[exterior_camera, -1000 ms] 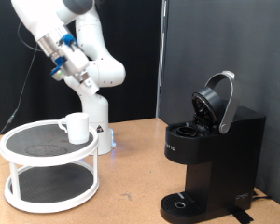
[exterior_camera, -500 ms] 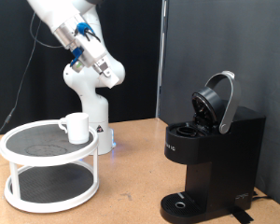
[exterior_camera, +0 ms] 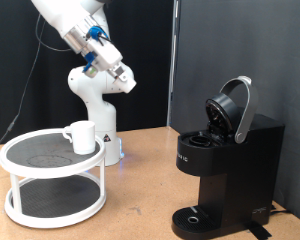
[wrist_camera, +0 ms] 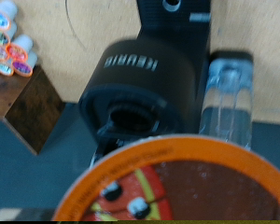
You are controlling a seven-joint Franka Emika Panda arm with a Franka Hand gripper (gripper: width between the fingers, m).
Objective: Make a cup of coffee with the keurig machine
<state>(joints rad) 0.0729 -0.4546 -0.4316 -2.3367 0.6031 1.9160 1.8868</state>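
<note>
Exterior view. The white robot arm (exterior_camera: 75, 40) reaches toward the exterior view's upper left, with its tool (exterior_camera: 123, 84) held high in the air, well above the counter (exterior_camera: 140, 190) and well apart from both task objects. Whether the tool is released or clenched cannot be told from this view.

The cup (exterior_camera: 81, 137), a plain white mug, stands upright on the top shelf of a white two-tier round rack (exterior_camera: 52, 178) at the exterior view's left, near the rack's right edge and just in front of the arm's base.

The keurig machine (exterior_camera: 225, 170) stands on the counter at the exterior view's right. Its domed lid (exterior_camera: 232, 110) is hinged up and open, exposing the pod chamber below. The round drip base at the machine's foot carries nothing.

Wrist view. The camera looks down on the keurig machine (wrist_camera: 145, 89), blurred, with its open chamber visible as a dark hollow and white lettering on the black housing. A clear water tank (wrist_camera: 226, 98) sits against the machine's side. An orange-rimmed round disc with a brown surface (wrist_camera: 191, 182) fills the near part of the frame; it is a coffee pod held in the tool, and the tool's fingers are not distinguishable. Several small colourful pods (wrist_camera: 7, 42) lie on a pale surface in one corner, beside a dark wooden block (wrist_camera: 23, 107).
</note>
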